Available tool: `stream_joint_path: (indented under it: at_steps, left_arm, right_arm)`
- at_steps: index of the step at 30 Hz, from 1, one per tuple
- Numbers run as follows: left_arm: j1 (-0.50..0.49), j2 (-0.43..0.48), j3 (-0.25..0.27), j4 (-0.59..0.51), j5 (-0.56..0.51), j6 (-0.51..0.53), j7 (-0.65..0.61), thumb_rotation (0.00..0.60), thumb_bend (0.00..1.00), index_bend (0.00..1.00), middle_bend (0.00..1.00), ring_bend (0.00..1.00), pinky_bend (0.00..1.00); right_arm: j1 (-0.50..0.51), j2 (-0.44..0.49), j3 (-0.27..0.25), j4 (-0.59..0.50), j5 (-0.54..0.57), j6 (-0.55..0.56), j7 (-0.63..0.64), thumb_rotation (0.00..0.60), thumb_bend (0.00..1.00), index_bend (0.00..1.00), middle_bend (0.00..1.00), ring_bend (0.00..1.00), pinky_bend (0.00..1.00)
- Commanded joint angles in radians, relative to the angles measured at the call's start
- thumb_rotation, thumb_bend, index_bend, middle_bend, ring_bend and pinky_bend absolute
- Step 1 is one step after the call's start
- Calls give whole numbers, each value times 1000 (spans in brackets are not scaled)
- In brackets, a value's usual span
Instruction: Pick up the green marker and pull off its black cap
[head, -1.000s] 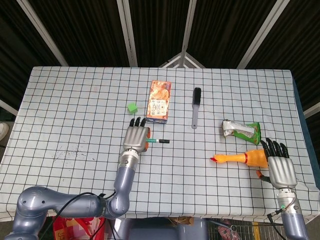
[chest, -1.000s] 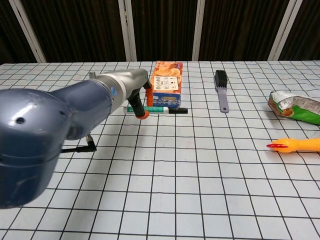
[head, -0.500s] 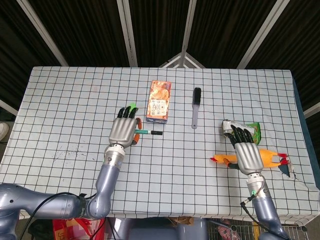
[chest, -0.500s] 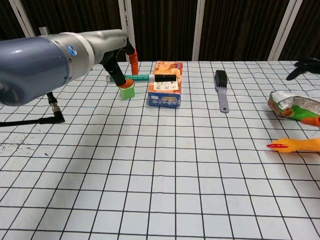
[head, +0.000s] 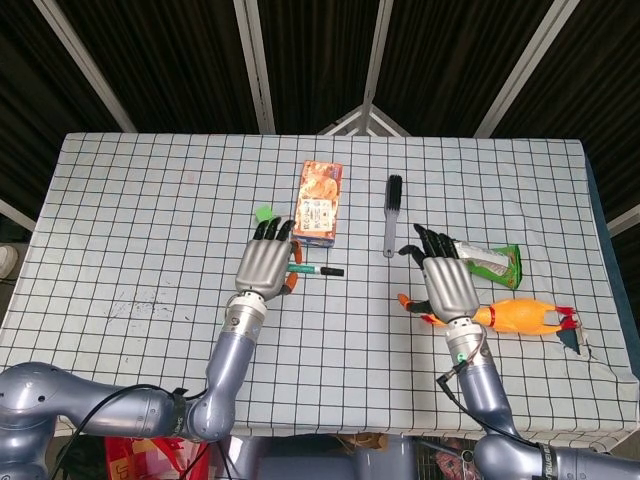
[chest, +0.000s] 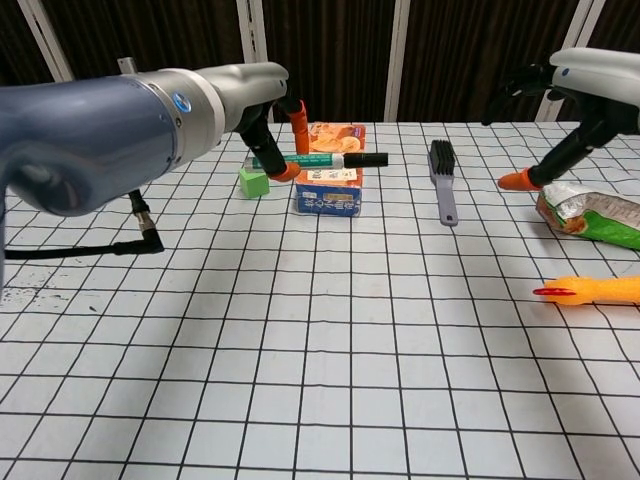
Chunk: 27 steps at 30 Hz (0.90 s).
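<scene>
My left hand holds the green marker above the table, pinched between orange-tipped fingers. The marker lies level, its black cap pointing right, clear of the hand. In the chest view the left hand carries the marker in front of the orange box, and the cap is on. My right hand hovers open to the right of the marker with its fingers spread and nothing in it. The chest view shows the right hand at the upper right, well apart from the cap.
An orange snack box and a green cube lie behind the left hand. A grey brush sits between the hands. A green snack bag and a rubber chicken lie by the right hand.
The left hand has carried the marker up. The right hand has moved left and up, away from the rubber chicken and closer to the marker.
</scene>
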Motion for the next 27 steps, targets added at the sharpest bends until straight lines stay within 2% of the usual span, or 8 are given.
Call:
stream_joint_path:
  at_steps: [1, 9, 17, 27]
  left_arm:
    - [-6, -2, 1, 4, -1, 4, -1, 600, 537, 583, 84, 0, 0]
    - [-14, -5, 1, 11, -7, 5, -18, 600, 536, 584, 84, 0, 0]
    - [-41, -27, -5, 32, -22, 7, -11, 600, 536, 584, 85, 0, 0]
    - [-80, -76, -10, 81, -33, -3, -13, 600, 536, 586, 86, 0, 0]
  right_arm:
    - [24, -10, 5, -13, 29, 14, -23, 600, 240, 337, 16, 13, 36]
    - [68, -25, -9, -34, 70, 43, -66, 600, 239, 408, 17, 13, 36]
    - [117, -64, -20, -49, 80, 78, -102, 600, 240, 417, 17, 15, 36]
    - [182, -130, 8, -47, 126, 133, -130, 600, 240, 417, 17, 20, 36]
